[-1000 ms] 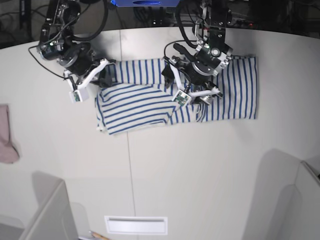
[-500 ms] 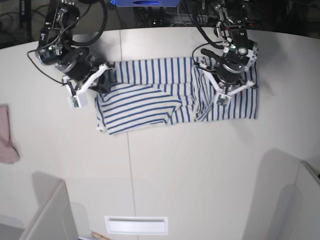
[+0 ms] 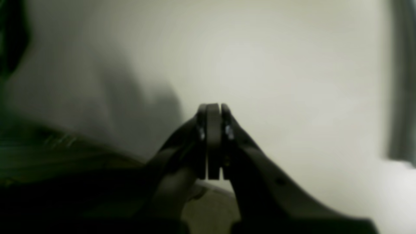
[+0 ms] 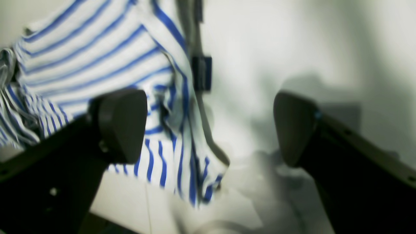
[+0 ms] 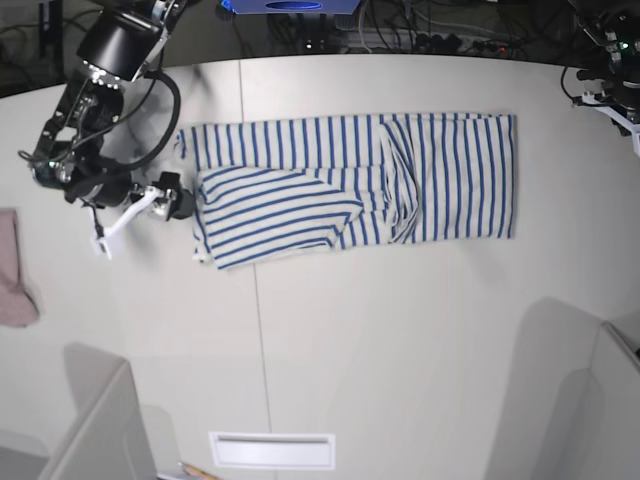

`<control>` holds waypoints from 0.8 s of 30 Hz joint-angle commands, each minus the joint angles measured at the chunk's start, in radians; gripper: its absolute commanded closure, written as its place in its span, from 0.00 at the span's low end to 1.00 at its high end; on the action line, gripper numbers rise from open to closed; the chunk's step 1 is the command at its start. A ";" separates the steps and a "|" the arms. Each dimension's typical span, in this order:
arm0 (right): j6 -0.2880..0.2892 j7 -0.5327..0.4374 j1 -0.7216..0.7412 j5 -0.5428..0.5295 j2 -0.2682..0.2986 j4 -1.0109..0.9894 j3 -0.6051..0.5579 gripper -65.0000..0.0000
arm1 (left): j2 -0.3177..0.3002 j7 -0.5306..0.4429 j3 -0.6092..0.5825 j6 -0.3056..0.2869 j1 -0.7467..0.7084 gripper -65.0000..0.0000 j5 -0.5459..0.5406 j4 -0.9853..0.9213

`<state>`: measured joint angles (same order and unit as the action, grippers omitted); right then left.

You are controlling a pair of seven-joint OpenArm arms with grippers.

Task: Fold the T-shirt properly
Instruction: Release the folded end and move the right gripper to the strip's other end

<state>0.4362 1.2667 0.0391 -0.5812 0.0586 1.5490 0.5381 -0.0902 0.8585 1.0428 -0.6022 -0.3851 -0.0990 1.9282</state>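
A pale, off-white table point(image 5: 400, 350) fills the base view, with a faint seam running toward its near edge and a dark clutter of cables beyond its far edge. The T-shirt point(image 5: 420, 175) lies flat on the far half of the table, its long axis running side to side across the view. Its blue stripes run across that axis over most of the cloth; on the folded-over flap at the view's left they slant along it instead. That flap's lower corner points toward the near left. A small pinkish cloth point(image 5: 12, 275) lies at the left edge, well apart from the shirt.

The right gripper point(image 4: 209, 130) hangs just beside the shirt's left end, its dark fingers point(image 4: 122, 125) spread wide with nothing between them; in its wrist view a rumpled striped edge and a small dark tag point(image 4: 201, 73) show below it. The left gripper point(image 3: 213, 141) is off at the view's far right corner, away from the shirt, its fingers pressed together over bare table and holding nothing.
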 commanded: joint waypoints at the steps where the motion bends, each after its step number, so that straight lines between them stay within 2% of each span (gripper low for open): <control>1: 0.003 -0.011 0.031 -0.020 0.010 -0.012 0.007 0.14 | -0.019 -0.020 0.017 -0.002 -0.005 1.00 -0.032 0.003; 3: 0.016 -0.011 0.040 -0.020 0.010 -0.054 0.006 0.14 | -0.036 -0.020 0.049 -0.005 -0.005 1.00 -0.034 -0.031; 7: 0.126 -0.008 0.041 -0.020 0.004 -0.129 0.004 0.14 | -0.066 -0.022 0.089 -0.005 0.002 1.00 -0.034 -0.109; 10: 0.132 0.012 0.018 -0.018 -0.006 -0.141 0.000 0.14 | -0.069 -0.023 0.095 -0.005 0.005 1.00 -0.034 -0.134; 16: 0.135 0.018 -0.011 -0.020 -0.041 -0.141 -0.106 0.14 | -0.069 -0.025 0.086 -0.005 0.018 1.00 -0.034 -0.141; 20: 0.135 0.021 -0.011 -0.020 -0.072 -0.141 -0.123 0.14 | -0.069 -0.025 0.084 -0.005 0.054 1.00 -0.026 -0.169; 24: 0.132 0.021 -0.015 -0.013 -0.093 -0.141 -0.125 0.14 | -0.070 -0.026 0.006 -0.003 0.064 1.00 -0.026 -0.181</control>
<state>0.5770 1.2335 0.0326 -0.6476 -0.0288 1.4136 0.4179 -0.1417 0.8551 1.0466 -0.6071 -0.3244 -0.1135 1.7302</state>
